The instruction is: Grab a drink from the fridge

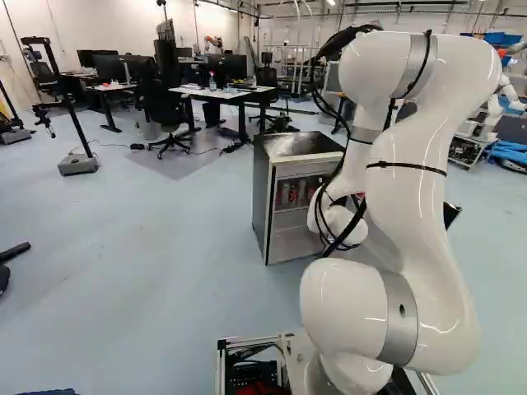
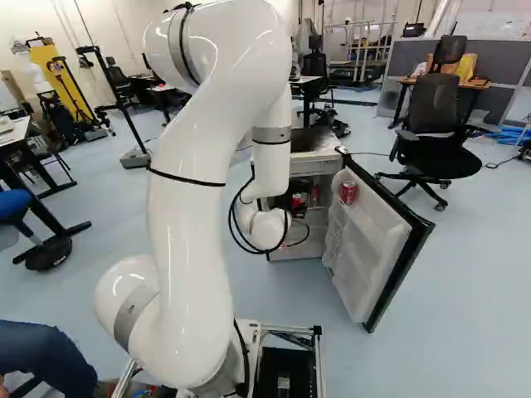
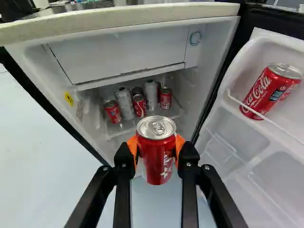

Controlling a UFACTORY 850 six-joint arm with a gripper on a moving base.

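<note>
wrist view: my fingers [image 3: 124, 166] pinch red can [image 3: 154, 154], white lettering facing me. ahead, more cans [image 3: 126, 102] inside fridge [image 3: 118, 14]; yellow label [image 3: 69, 99] on its inner wall. beside, lettered can [image 3: 266, 92] in door [image 3: 237, 142].

left base view: my arm [image 1: 416, 206] before fridge.

right base view: door swung open.

A smooth pale blue floor [image 1: 148, 247] reaches white walls [image 1: 107, 29]. In the left base view, a white-topped desk with black legs [image 1: 221, 94] stands beside a black wheeled office chair [image 1: 163, 107]. At the right base view's right, a black mesh-backed swivel chair [image 2: 435, 108] stands near grey partition panels [image 2: 409, 56].
</note>
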